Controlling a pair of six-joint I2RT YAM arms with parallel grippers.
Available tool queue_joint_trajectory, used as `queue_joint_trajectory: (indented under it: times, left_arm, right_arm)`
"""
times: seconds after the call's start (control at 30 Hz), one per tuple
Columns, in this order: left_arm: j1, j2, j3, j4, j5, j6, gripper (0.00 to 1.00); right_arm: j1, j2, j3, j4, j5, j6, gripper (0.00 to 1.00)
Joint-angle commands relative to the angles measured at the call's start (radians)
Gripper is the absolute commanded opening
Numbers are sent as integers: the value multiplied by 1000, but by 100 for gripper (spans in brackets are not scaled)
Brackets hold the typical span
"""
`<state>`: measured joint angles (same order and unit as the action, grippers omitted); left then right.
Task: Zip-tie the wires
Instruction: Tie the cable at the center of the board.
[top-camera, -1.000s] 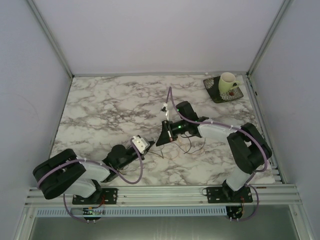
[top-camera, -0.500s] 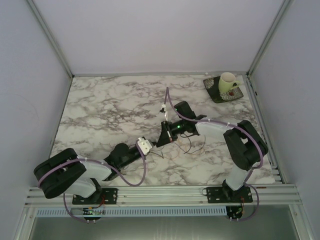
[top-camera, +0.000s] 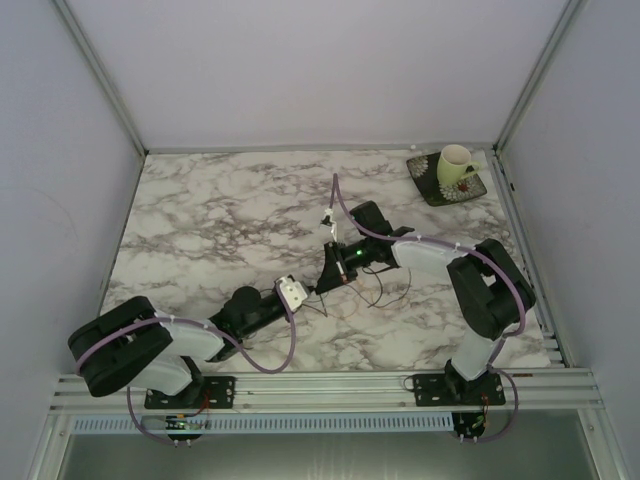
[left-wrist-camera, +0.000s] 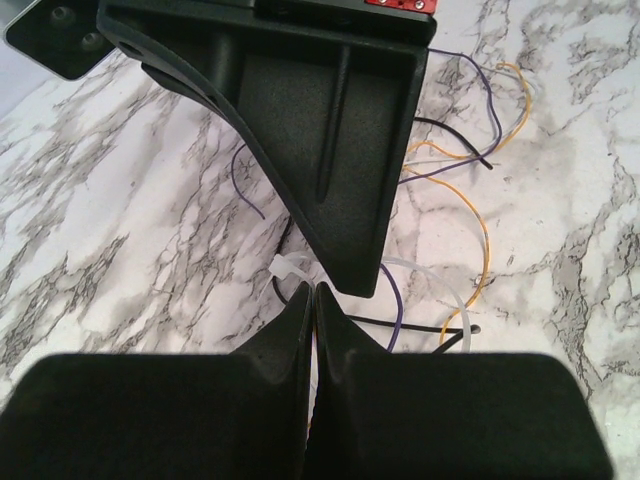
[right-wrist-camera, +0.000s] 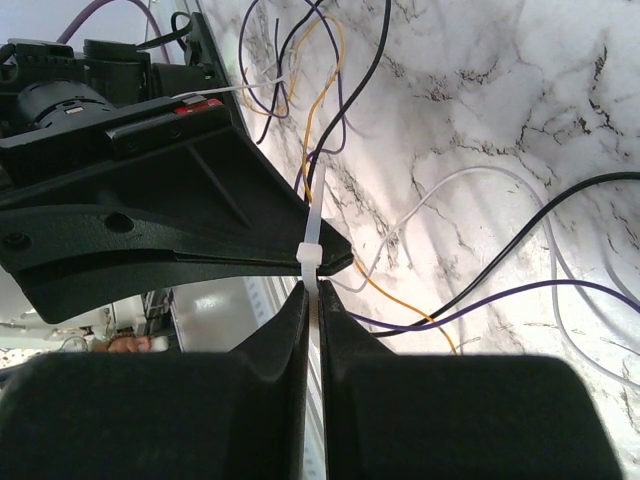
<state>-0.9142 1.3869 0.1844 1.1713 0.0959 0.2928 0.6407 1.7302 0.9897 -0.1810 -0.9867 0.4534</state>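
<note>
The wires (top-camera: 378, 296) lie in loose loops on the marble, just right of where both grippers meet. Seen close, they are thin purple, orange, black and white strands (left-wrist-camera: 470, 205) (right-wrist-camera: 480, 298). A white zip tie (right-wrist-camera: 310, 252) stands upright among them, its head just above my right gripper (right-wrist-camera: 314, 287), which is shut on the strap. My left gripper (left-wrist-camera: 313, 292) is shut too, with the zip tie's head (left-wrist-camera: 285, 268) at its tips and a pale strip between its fingers. The two grippers (top-camera: 322, 286) are tip to tip.
A pale cup (top-camera: 457, 164) sits on a dark patterned plate (top-camera: 440, 188) at the back right corner. Aluminium rails (top-camera: 320, 385) run along the near edge. Enclosure walls stand on three sides.
My left arm has barely moved, keeping its gripper at the right gripper's tips. The right elbow has drawn in slightly.
</note>
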Motion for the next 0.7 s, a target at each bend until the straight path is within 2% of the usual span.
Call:
queue_joint_trajectory:
  times: [0.0, 0.27, 0.37, 0.5, 0.67]
  left_arm:
    - [-22, 13, 23, 82, 6, -40, 0]
    - [-21, 42, 23, 140, -61, -95, 1]
    - [-22, 34, 22, 134, -87, -95, 9]
    - [-22, 29, 30, 114, -95, -92, 14]
    - [-22, 33, 26, 136, -121, -95, 25]
  right_arm:
    - [-10, -30, 18, 39, 22, -21, 0]
    - [18, -38, 0, 76, 32, -6, 0]
    - [22, -48, -1, 75, 39, -3, 0]
    - [30, -50, -3, 77, 41, -1, 0]
    - [38, -64, -5, 82, 44, 7, 0]
